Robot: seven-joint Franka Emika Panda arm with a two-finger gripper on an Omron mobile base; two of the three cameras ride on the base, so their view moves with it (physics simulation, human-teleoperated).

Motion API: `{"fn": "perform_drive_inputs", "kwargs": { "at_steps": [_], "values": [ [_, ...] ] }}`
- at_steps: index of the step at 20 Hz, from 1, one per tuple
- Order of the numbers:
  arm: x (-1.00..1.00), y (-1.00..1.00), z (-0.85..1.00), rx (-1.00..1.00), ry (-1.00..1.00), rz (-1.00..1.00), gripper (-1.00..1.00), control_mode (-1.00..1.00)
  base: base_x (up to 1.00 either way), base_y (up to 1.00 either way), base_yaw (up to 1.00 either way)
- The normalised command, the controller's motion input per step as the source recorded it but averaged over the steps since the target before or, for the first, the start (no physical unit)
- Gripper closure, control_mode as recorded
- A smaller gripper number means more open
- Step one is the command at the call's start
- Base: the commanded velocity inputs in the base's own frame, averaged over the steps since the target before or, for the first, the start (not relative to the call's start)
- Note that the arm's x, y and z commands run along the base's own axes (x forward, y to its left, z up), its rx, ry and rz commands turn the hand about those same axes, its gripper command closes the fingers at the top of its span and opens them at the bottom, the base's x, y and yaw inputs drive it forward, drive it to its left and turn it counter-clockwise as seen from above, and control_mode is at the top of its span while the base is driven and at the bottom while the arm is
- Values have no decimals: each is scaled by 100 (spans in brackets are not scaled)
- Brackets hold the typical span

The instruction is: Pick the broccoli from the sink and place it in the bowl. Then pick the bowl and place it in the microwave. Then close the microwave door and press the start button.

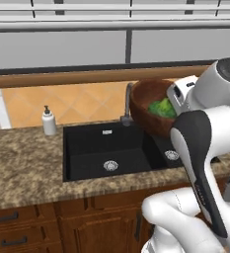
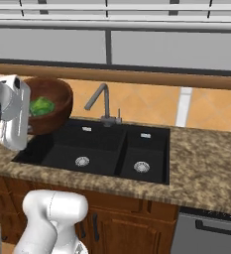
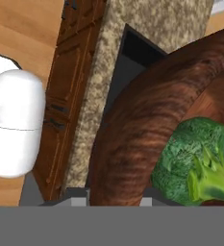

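The black double-basin sink [image 1: 111, 150] sits sunk in the speckled stone tabletop [image 1: 22, 168], its large and small basins each showing a round metal drain, with a grey curved faucet [image 2: 99, 101] behind. Above its edge the round, thick-walled, reddish-brown wooden bowl [image 1: 148, 106] hangs tilted in the air, the fingers [image 3: 116, 199] clenched on its rim. The small, lumpy bright-green broccoli [image 3: 192, 161] lies inside the bowl against its wall.

no text, label, brand or number can be read — not on any surface shown.
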Motion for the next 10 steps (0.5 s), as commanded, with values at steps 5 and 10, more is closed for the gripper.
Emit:
{"fn": "perform_drive_inputs", "kwargs": {
  "at_steps": [5,10],
  "values": [
    [0,0,0,0,0,0,100,100,-100,7,1],
    [0,0,0,0,0,0,100,100,-72,0,5]
  ]
}}
